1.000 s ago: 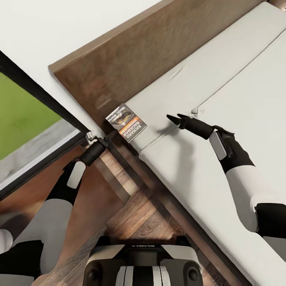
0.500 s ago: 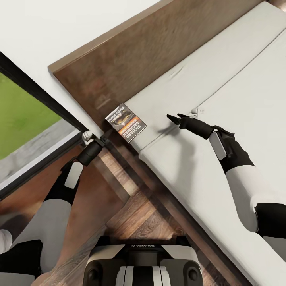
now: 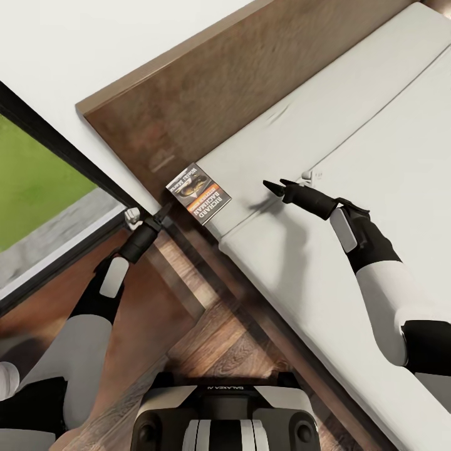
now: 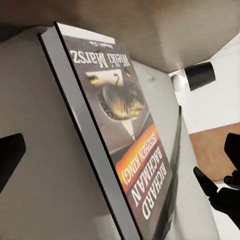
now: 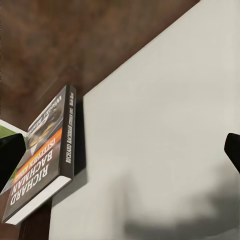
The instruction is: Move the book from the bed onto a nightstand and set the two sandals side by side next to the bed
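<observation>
Where the large low bed [image 3: 376,156] with its plain light-grey mattress and dark-brown wooden headboard [image 3: 207,94] meets the brown wood-plank floor [image 3: 213,338], the step in hand appears to be the pick-up of the book. The bed serves as landmark. The small, fairly thick hardcover book [image 3: 198,193] with dark cover, orange-red band and white lettering lies flat on the mattress at the bed's corner, against the headboard and at the side edge nearest the robot; the right wrist view shows its near corner [image 5: 37,195] jutting slightly past the mattress edge. The black two-fingered left gripper [image 3: 160,217] stands off the bed, beside that corner, just short of the book; in the left wrist view its dark fingertips [image 4: 10,150] sit wide apart on either side of the cover [image 4: 117,130], so its jaws are released. The black right gripper [image 3: 273,185] hovers over the mattress, farther along the bed from the book, empty, with its jaws spread as the right wrist view suggests.

Judged advice: approach with the left gripper low and level with the mattress surface, one finger under the overhanging corner and one above, closing on the page-edge side so the book does not slide toward the headboard.
</observation>
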Controlling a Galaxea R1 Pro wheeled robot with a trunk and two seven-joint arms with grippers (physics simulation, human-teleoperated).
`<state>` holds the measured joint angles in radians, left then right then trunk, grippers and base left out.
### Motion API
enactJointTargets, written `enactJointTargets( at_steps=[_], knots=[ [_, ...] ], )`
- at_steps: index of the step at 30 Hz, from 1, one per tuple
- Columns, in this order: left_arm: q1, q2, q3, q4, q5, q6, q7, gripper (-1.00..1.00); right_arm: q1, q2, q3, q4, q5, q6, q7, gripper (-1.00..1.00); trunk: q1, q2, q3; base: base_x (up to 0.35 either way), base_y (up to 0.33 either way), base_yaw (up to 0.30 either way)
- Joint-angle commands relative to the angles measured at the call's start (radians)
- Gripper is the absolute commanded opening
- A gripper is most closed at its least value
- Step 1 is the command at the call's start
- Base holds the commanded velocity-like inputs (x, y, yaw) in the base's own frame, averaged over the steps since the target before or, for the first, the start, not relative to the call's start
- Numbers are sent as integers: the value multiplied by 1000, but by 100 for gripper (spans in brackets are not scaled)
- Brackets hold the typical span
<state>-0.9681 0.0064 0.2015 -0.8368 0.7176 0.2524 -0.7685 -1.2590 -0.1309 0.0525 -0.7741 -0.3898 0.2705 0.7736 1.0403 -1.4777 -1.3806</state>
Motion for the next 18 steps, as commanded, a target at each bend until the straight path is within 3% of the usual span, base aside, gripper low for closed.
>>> enactJointTargets(
  at_steps=[1,7,18],
  knots=[
    [0,0,1,1,9,10,-2,100,0,-1,3,0,-11,9,0,100,0,0,0,0,0,0],
    [0,-1,4,25,21,7,3,100,0,-1,3,-1,-10,9,0,100,0,0,0,0,0,0],
    [0,-9,43,28,38,6,20,100,0,0,3,0,-10,9,-2,100,0,0,0,0,0,-18]
  ],
)
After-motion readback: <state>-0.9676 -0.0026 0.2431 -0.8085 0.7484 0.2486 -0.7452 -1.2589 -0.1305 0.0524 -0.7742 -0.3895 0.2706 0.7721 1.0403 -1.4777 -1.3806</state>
